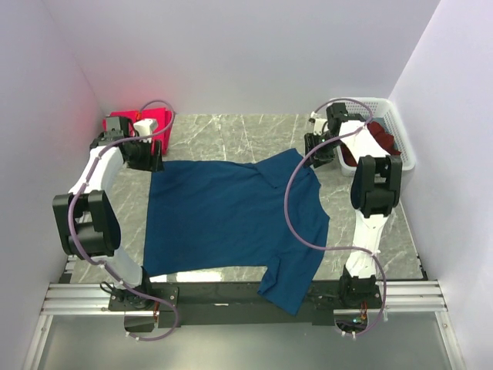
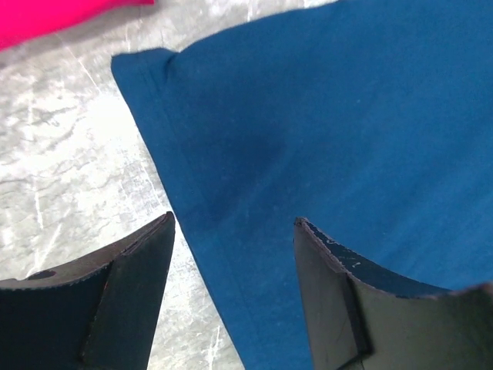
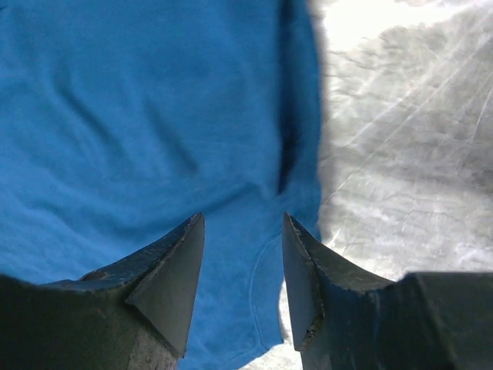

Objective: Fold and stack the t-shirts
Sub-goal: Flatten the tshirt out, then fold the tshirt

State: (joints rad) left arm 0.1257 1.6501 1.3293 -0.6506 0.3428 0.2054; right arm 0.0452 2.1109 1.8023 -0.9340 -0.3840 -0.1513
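A navy blue t-shirt (image 1: 231, 216) lies spread flat on the marble table, its plain side up. My left gripper (image 1: 150, 163) hovers over its far left corner (image 2: 146, 65), open (image 2: 234, 219), with the hem running between the fingers. At the far right, my right gripper (image 1: 320, 158) stands over the shirt's edge, open (image 3: 243, 216), blue cloth (image 3: 154, 116) and a stitched seam showing between its fingers. A bright pinkish-red t-shirt (image 1: 154, 123) lies folded at the back left, and its edge (image 2: 46, 15) shows in the left wrist view. A dark maroon t-shirt (image 1: 379, 142) lies in the basket.
The white lattice basket (image 1: 400, 135) stands at the back right against the wall. One sleeve of the blue shirt (image 1: 289, 285) hangs over the table's near edge onto the black rail. Bare marble (image 1: 231, 135) lies behind the shirt.
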